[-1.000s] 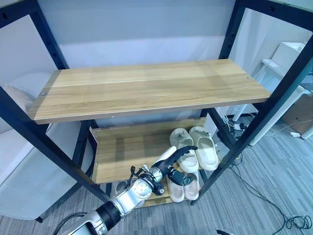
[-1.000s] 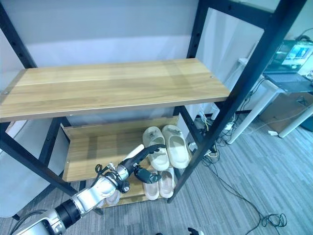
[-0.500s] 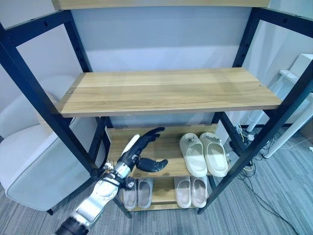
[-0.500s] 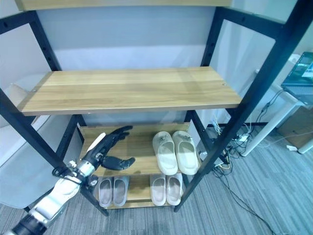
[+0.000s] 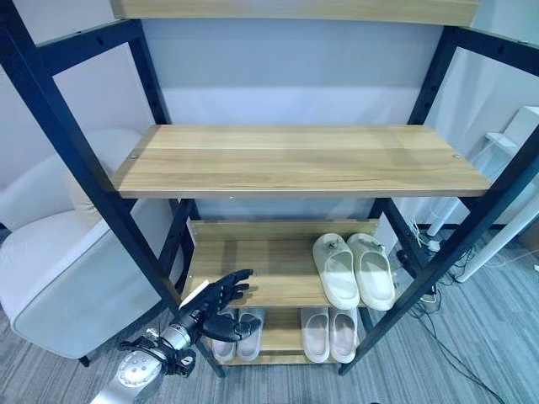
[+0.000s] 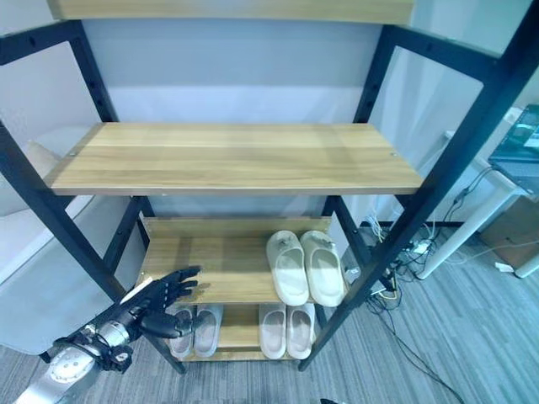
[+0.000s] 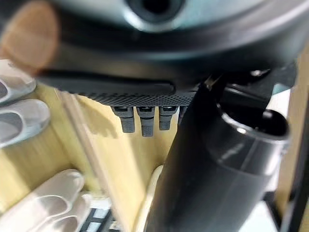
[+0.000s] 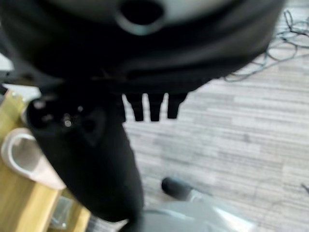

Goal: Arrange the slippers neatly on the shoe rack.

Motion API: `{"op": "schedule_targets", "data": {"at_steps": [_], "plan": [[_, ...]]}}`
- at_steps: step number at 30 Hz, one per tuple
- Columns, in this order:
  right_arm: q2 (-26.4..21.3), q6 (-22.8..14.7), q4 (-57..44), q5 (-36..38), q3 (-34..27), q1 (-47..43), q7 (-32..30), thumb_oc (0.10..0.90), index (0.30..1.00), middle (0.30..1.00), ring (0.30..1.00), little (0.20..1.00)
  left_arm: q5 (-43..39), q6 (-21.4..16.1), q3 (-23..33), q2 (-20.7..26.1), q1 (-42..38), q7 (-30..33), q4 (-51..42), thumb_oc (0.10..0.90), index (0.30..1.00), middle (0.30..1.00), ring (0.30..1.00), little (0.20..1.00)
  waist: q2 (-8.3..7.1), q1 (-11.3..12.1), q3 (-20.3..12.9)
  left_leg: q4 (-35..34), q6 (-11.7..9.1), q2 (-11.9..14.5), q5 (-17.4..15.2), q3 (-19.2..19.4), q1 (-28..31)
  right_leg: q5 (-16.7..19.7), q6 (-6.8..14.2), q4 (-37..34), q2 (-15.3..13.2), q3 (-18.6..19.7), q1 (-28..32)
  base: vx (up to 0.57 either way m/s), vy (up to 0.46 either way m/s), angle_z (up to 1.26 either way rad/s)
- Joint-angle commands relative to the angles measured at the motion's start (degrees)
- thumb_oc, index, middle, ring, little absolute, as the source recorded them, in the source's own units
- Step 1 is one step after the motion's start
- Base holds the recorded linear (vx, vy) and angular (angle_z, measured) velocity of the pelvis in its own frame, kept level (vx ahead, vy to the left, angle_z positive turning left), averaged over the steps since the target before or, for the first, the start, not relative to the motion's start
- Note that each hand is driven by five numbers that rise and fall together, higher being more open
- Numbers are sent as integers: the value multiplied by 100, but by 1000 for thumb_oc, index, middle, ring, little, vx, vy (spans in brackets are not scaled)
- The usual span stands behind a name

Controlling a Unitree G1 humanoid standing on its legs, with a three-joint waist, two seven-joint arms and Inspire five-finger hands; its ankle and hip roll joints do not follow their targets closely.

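Observation:
The shoe rack [image 5: 253,273] has a black frame and wooden shelves. A cream pair of slippers [image 5: 354,269] lies side by side on the right of the lower shelf. On the bottom shelf a grey pair [image 6: 194,330] lies at the left and a pale pair [image 5: 330,334] at the right. My left hand [image 5: 210,307] hovers open and holding nothing in front of the rack's left front post, above the grey pair. In the left wrist view its fingers [image 7: 145,118] point at the shelf wood, with slippers [image 7: 19,113] beside them. My right hand [image 8: 91,154] hangs open over grey carpet.
The wide upper shelf [image 5: 295,160] is bare. A white armchair [image 5: 59,278] stands close to the rack's left side. At the right are white table legs [image 5: 497,227] and cables on the carpet [image 6: 421,353].
The camera has pulled back and up. My left hand has drawn away from the cream slippers, moving left to the rack's front left post. The slippers stay in place.

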Motion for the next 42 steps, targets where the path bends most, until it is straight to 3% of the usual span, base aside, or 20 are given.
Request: {"op": "schedule_targets", "data": {"at_steps": [1, 5, 8, 12, 15, 18, 19, 20, 21, 22, 23, 26, 29, 35, 42], "plan": [[184, -142, 130, -32, 120, -144, 144, 800, 900, 900, 900, 900, -575, -257, 409, 200, -373, -331, -664, 800, 900, 900, 900, 900, -51, 72, -187, 44, -103, -72, -394, -254, -46, 107, 221, 70, 192, -251, -316, 0, 0, 0], [195, -164, 271, -108, 161, -60, 237, 800, 900, 900, 900, 900, -1512, 199, 332, 718, -35, -977, -189, 800, 900, 900, 900, 900, -6, 79, -182, 44, -108, -57, -383, -211, -44, 121, 221, 70, 204, -236, -325, -6, 7, -2], [222, -180, 367, -157, 230, 24, 327, 800, 900, 900, 900, 900, -1663, 327, 211, 893, 96, -1265, 293, 800, 900, 900, 900, 900, 14, 74, -187, 44, -109, -56, -379, -195, -51, 132, 226, 70, 209, -212, -333, -13, 16, -8], [246, -206, 451, -163, 302, 146, 455, 800, 900, 900, 900, 900, -1705, 520, 26, 756, 262, -1571, 1143, 800, 900, 900, 900, 900, 30, 57, -200, 44, -110, -50, -389, -183, -48, 135, 227, 70, 211, -198, -346, -4, 11, -3], [213, -243, 441, -67, 316, 155, 506, 800, 900, 900, 900, 900, -1263, 408, -46, 480, 225, -1497, 2063, 800, 900, 900, 900, 900, 32, 40, -186, 44, -108, -50, -384, -194, -55, 133, 223, 70, 208, -207, -355, -14, 13, -4], [162, -316, 375, 151, 302, 52, 469, 800, 900, 900, 900, 900, -22, 38, -32, 142, 117, -1060, 3250, 800, 900, 900, 900, 900, 31, 35, -169, 44, -106, -52, -370, -202, -71, 124, 214, 70, 208, -206, -368, -6, 3, -1], [161, -316, 375, 151, 301, 51, 469, 800, 900, 900, 900, 900, -22, 36, -33, 140, 114, -1060, 3253, 800, 900, 900, 900, 900, 33, 36, -168, 44, -106, -52, -370, -202, -70, 124, 214, 70, 209, -206, -368, 0, 0, 0], [148, -370, 311, 371, 262, -11, 468, 800, 900, 900, 900, 900, 1150, -213, 98, -372, -115, -513, 4348, 800, 900, 900, 900, 900, 12, 21, -160, 44, -106, -49, -357, -195, -75, 121, 207, 70, 198, -203, -377, 0, 0, 0], [132, -370, 311, 373, 257, -19, 469, 800, 900, 900, 900, 900, 1171, -242, 84, -408, -148, -505, 4394, 800, 900, 900, 900, 900, 27, 23, -149, 44, -106, -49, -357, -198, -72, 120, 207, 70, 199, -206, -373, 0, 0, 0], [80, -442, 179, 709, 125, -102, 485, 800, 900, 900, 900, 900, 1952, -245, 666, -1226, -528, 270, 5858, 800, 900, 900, 900, 900, -4, -4, -120, 44, -103, -54, -351, -213, -59, 106, 190, 70, 202, -192, -366, 0, 0, 0], [0, -465, 151, 916, -28, -169, 513, 800, 900, 900, 900, 900, 2328, -200, 1105, -1545, -817, 748, 6711, 800, 900, 900, 900, 900, -18, -31, -96, 44, -108, -57, -346, -226, -59, 102, 183, 70, 198, -193, -370, 0, 0, 0], [-245, -464, 224, 1158, -335, -229, 572, 800, 900, 900, 900, 900, 2901, 23, 1809, -1784, -1132, 1391, 7823, 800, 900, 900, 900, 900, -76, -63, -120, 44, -122, -75, -347, -253, -86, 87, 168, 70, 194, -213, -393, 6, -5, 4], [-451, -400, 461, 1258, -519, -317, 622, 800, 900, 900, 900, 900, 3101, 217, 2110, -1864, -1173, 1703, 8379, 800, 900, 900, 900, 900, -108, -48, -140, 44, -138, -72, -363, -261, -63, 57, 156, 70, 193, -254, -372, 19, -7, 7], [-373, -360, 627, 1724, -639, -234, 924, 800, 900, 900, 900, 900, 3254, 183, 1879, -2219, -1132, 1661, 8298, 800, 900, 900, 900, 900, -79, -56, -139, 44, -129, -67, -383, -236, -50, 39, 166, 70, 198, -234, -360, 10, 0, 3], [-388, -415, 531, 1898, -719, -201, 1015, 800, 900, 900, 900, 900, 3302, 123, 1630, -2320, -1260, 1666, 8098, 800, 900, 900, 900, 900, -48, -91, -146, 44, -130, -54, -414, -174, -43, 14, 191, 70, 205, -178, -363, 0, 0, 0]]}}
